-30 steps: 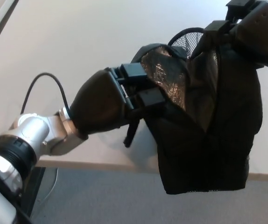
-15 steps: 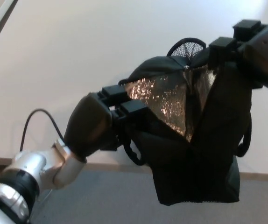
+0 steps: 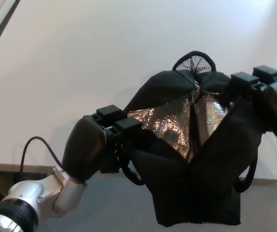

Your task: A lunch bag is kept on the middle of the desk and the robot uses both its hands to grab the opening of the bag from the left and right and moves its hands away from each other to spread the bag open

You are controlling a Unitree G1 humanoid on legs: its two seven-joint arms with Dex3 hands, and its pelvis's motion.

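Head view of the spreading step. The lunch bag (image 3: pixel 201 183) hangs in the air over the near edge of the table (image 3: pixel 80 63), held up by both hands, not resting on the surface. The left hand (image 3: pixel 97 142), to the left of the bag, has its fingers closed on the left rim of the opening; the right hand (image 3: pixel 261 94), to the right of the bag, grips the right rim. Compared with a second ago, the left hand has moved outward and lower, away from the bag's centre, and the right hand has come down to nearly the same height. The opening has widened accordingly: the silver foil lining (image 3: pixel 170 123) now shows as a broad band instead of a narrow wedge. A mesh pocket (image 3: pixel 195 62) stands up at the far rim, and a strap loop (image 3: pixel 129 171) dangles below the left hand. Judged from this, the spread is well advanced, though the near panels still fold together in a V at the middle.
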